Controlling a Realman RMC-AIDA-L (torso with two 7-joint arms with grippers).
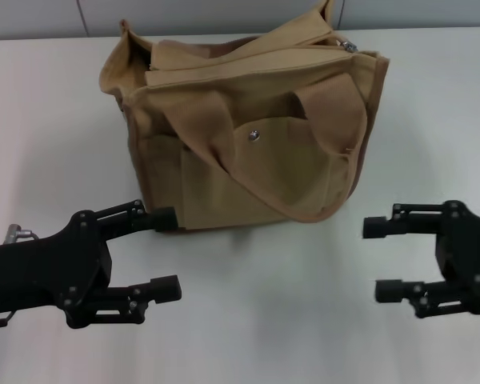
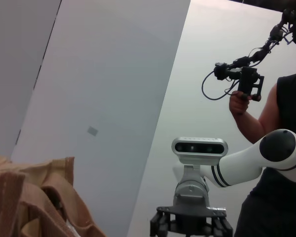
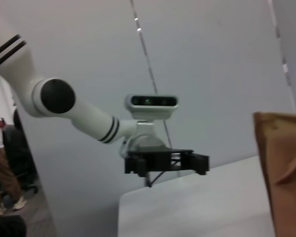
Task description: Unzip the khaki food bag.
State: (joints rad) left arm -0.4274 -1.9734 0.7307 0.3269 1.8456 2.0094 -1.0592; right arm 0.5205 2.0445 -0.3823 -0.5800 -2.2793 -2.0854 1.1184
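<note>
The khaki food bag [image 1: 248, 136] stands upright at the back middle of the white table [image 1: 264, 320]. One wide strap handle droops over the front pocket flap, which has a silver snap [image 1: 254, 135]. The zipper runs along the top to a metal pull [image 1: 350, 46] at the right end. My left gripper [image 1: 167, 252] is open at the front left, with its upper fingertip close to the bag's lower left corner. My right gripper [image 1: 378, 258] is open at the front right, apart from the bag. The bag's edge also shows in the wrist views [image 2: 34, 202] [image 3: 283, 163].
A grey wall [image 1: 224, 16] runs behind the table's far edge. A person [image 2: 281, 148] holding a hand-held device stands beside the robot in the left wrist view. Another person [image 3: 2, 163] stands off to one side in the right wrist view.
</note>
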